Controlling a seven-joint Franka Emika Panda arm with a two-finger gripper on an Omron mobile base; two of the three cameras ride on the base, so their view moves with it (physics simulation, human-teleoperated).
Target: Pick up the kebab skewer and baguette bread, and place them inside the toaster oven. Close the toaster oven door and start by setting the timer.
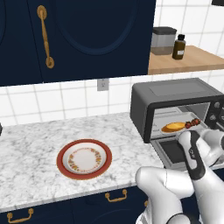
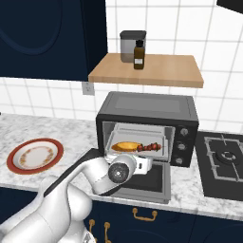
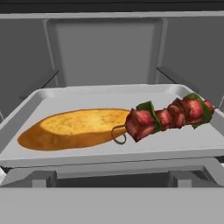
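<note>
We find the small oblong golden-orange baguette bread (image 3: 76, 128) and the kebab skewer (image 3: 168, 117), a thin stick of dark red chunks with green bits, already lying side by side on the pale grey metal tray (image 3: 105, 151) inside the large dark grey toaster oven (image 2: 147, 110). In the hand view the bread sits toward 9 o'clock and the skewer toward 3 o'clock, its looped end touching the bread; both long axes run across the oven mouth, parallel to its front.

We judge the next step to be shutting the toaster oven door (image 2: 149, 181), a drop-down dark-framed glass panel that lies flat and open over the white marbled surface (image 1: 35, 148). That move turns on one relation: the door's free edge lies below and on the near side of our hand, at about 6 o'clock from the jaws, with its long axis running across. The white arm's wrist hovers over the door panel, looking into the cavity. We take the jaws to stand wide with nothing between them. The red-rimmed patterned plate (image 1: 84, 159) sits bare, well apart at 9 o'clock.
</note>
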